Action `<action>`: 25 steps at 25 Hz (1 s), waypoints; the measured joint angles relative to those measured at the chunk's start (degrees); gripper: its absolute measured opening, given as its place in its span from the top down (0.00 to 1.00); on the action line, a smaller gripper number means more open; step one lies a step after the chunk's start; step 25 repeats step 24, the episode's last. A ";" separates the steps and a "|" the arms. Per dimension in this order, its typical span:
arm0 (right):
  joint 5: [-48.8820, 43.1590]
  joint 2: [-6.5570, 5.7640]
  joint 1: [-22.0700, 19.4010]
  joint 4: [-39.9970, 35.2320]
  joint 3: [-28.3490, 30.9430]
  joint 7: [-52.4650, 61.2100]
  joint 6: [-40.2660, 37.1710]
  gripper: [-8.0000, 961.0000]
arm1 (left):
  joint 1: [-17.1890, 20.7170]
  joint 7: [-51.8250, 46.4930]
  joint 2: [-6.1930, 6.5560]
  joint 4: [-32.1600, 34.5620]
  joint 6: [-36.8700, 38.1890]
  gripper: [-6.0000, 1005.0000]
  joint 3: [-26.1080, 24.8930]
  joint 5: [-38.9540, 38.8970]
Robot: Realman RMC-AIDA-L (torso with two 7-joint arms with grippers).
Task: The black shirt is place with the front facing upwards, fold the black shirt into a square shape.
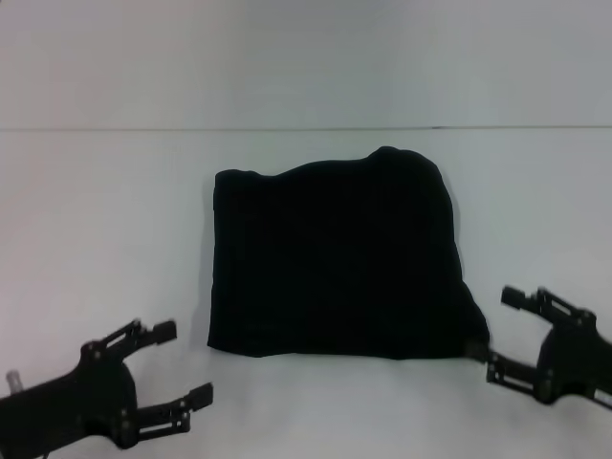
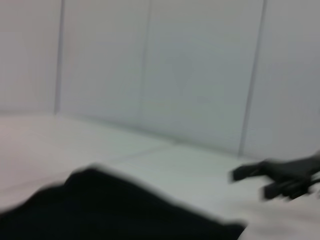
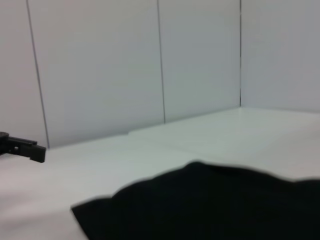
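A white table (image 1: pixel 105 220) meets a pale panelled wall. The black shirt (image 1: pixel 335 258) lies mid-table, folded into a rough square. The left gripper (image 1: pixel 182 363) hovers near its front left corner, jaws spread and empty. The right gripper (image 1: pixel 497 330) sits just beside the front right corner, also spread, gripping nothing.

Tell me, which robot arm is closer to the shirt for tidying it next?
Probably the right. The right gripper, jaws open, sits beside the near right corner of the folded, roughly square black fabric shirt. The left gripper, also open, sits off the shirt's near left corner, with bare white table between.
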 joint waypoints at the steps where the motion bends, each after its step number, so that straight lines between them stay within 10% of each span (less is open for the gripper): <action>1: -0.22 0.07 -0.62 0.35 0.01 -0.93 0.60 0.06 | 0.43 0.22 -0.17 -0.26 -1.93 0.12 -0.06 0.43; 25: -0.55 0.24 -0.33 2.05 -0.17 -2.30 4.90 0.06 | -2.11 -1.25 0.16 -3.34 -7.07 0.06 -0.60 0.64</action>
